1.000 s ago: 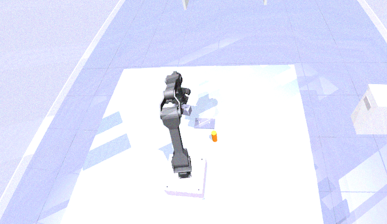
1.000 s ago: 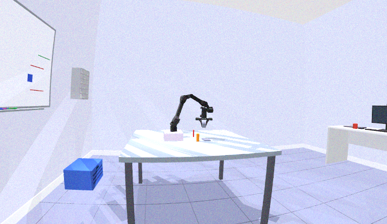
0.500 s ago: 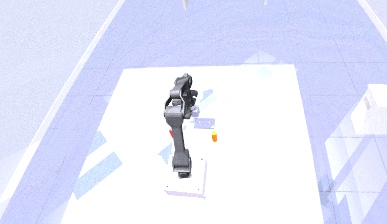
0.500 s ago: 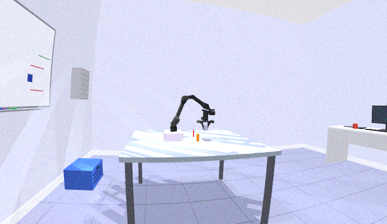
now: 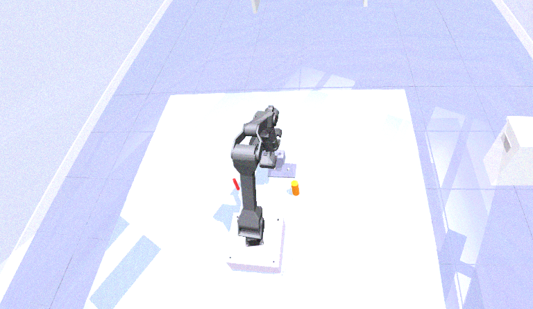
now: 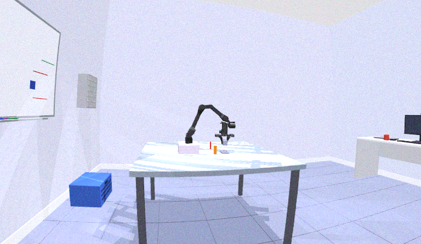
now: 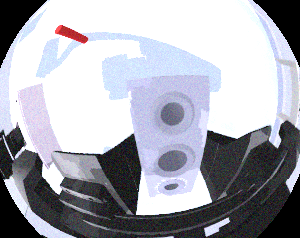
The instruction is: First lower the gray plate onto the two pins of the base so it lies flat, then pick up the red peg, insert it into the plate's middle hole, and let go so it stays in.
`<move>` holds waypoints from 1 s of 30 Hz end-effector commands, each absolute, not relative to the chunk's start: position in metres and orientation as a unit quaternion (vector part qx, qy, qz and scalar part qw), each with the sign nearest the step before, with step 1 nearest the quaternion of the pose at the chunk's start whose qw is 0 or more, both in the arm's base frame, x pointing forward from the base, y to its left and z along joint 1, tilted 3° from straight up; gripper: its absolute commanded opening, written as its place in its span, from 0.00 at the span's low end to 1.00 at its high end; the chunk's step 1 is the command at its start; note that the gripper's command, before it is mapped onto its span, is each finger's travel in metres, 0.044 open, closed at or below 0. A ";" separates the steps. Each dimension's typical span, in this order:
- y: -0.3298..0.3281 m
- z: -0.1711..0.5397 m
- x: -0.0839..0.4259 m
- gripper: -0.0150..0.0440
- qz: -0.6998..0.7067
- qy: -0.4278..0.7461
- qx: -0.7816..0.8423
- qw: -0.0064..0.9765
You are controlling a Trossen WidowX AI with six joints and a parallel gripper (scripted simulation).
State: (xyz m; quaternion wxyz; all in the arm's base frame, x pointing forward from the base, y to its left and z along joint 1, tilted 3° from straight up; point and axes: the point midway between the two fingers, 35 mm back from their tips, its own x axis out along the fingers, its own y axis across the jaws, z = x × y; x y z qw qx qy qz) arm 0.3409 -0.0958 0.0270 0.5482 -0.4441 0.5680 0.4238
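Observation:
My gripper [image 5: 277, 153] [image 6: 225, 140] [image 7: 173, 166] is shut on the gray plate [image 5: 280, 158] [image 6: 225, 142] [image 7: 142, 124]. The plate shows three holes in the wrist view and is held in the air. The gray base [image 5: 291, 174] [image 6: 223, 151] lies on the table below it, with a gap between them in the exterior view. One small pin [image 5: 288, 169] shows on the base; I cannot make out the other clearly. The base cannot be seen in the wrist view. The red peg [image 5: 235, 184] [image 6: 210, 145] [image 7: 71, 34] stands upright on the table, apart from the gripper.
An orange cylinder with a yellow top [image 5: 295, 188] [image 6: 215, 149] stands close to the base, on the side nearer the arm's mount. The arm's pale mounting block [image 5: 255, 264] [image 6: 188, 148] [image 7: 37, 111] stands on the white table [image 5: 353, 230] [image 6: 217, 172].

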 end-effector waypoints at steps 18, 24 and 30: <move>-0.123 0.011 0.330 0.25 0.438 0.560 -0.457 0.534; -0.123 0.011 0.330 0.25 0.438 0.560 -0.457 0.534; -0.123 0.011 0.330 0.25 0.438 0.560 -0.457 0.534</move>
